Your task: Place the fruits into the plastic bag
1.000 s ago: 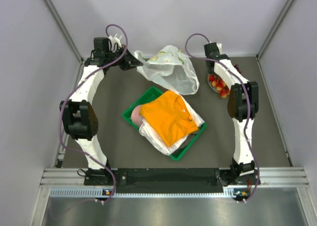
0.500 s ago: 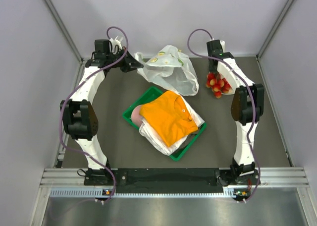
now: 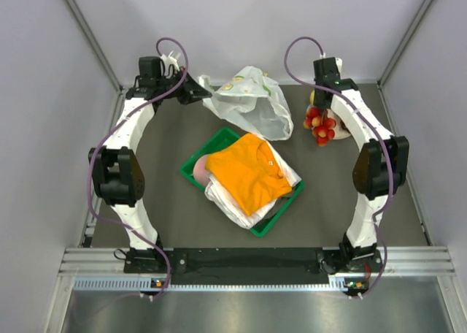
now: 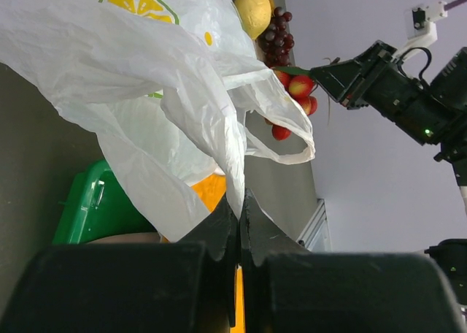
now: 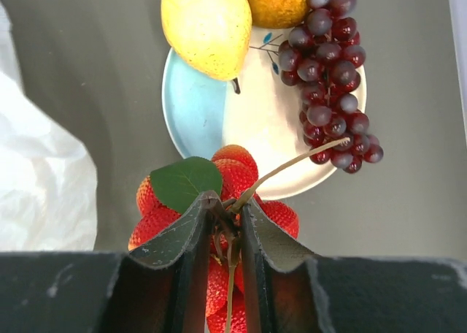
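The white plastic bag [image 3: 250,99] with citrus prints lies at the back of the table; in the left wrist view it [image 4: 146,77] hangs crinkled. My left gripper [image 4: 240,201] is shut on the bag's edge. My right gripper [image 5: 225,209] is shut on the stem of the red strawberry-like bunch [image 5: 241,180], held above the table just beside the pale plate [image 5: 277,121]. The bunch [image 3: 321,125] hangs right of the bag. The yellow pear [image 5: 206,25], the orange [image 5: 276,1] and the purple grapes [image 5: 328,70] lie on the plate.
A green tray [image 3: 222,139] with folded orange and white clothes [image 3: 248,174] and a pink rounded item [image 3: 201,170] sits mid-table. Grey walls close in the back and sides.
My right gripper has lifted the red bunch off the plate; the right arm swung outward. The left arm and bag have not moved.
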`<state>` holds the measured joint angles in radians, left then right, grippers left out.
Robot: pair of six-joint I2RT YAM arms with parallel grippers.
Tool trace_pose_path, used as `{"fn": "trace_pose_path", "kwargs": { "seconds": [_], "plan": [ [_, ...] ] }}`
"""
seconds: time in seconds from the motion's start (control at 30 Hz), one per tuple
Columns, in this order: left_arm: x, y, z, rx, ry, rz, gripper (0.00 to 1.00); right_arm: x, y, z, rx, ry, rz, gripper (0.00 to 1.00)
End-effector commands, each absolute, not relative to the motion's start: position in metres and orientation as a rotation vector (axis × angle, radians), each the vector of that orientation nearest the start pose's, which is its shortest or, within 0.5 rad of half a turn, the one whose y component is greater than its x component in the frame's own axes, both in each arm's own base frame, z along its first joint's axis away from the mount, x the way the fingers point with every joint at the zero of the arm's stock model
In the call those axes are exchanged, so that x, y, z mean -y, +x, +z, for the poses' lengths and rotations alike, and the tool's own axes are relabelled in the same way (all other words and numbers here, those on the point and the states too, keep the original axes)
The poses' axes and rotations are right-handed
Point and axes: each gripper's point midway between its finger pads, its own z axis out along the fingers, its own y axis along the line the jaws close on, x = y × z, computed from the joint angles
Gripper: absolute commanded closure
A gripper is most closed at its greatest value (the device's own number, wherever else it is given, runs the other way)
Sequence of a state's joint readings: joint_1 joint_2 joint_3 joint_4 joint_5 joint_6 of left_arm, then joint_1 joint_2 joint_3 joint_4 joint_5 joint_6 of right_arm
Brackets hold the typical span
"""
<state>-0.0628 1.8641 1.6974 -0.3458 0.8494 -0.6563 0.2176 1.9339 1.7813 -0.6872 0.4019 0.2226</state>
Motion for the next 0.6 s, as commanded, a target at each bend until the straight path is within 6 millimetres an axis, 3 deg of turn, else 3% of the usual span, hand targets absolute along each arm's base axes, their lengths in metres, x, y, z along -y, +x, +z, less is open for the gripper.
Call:
{"fn": "trace_pose_path", "kwargs": {
  "seconds": [0.0, 0.17, 0.57],
  "plan": [
    [0.182, 0.471, 0.287, -2.092, -0.031, -1.328, 1.0, -0.051, 0.488, 0.239, -2.19, 0.226, -0.18, 1.0],
    [0.183, 0.473, 0.29, -2.086, -0.047, -1.33, 1.0, -0.058, 0.477, 0.272, -2.137, 0.202, -0.106, 1.0],
    [0.187, 0.47, 0.292, -2.08, -0.046, -1.337, 1.0, -0.105, 0.451, 0.396, -1.873, 0.031, 0.155, 1.0]
  ]
}}
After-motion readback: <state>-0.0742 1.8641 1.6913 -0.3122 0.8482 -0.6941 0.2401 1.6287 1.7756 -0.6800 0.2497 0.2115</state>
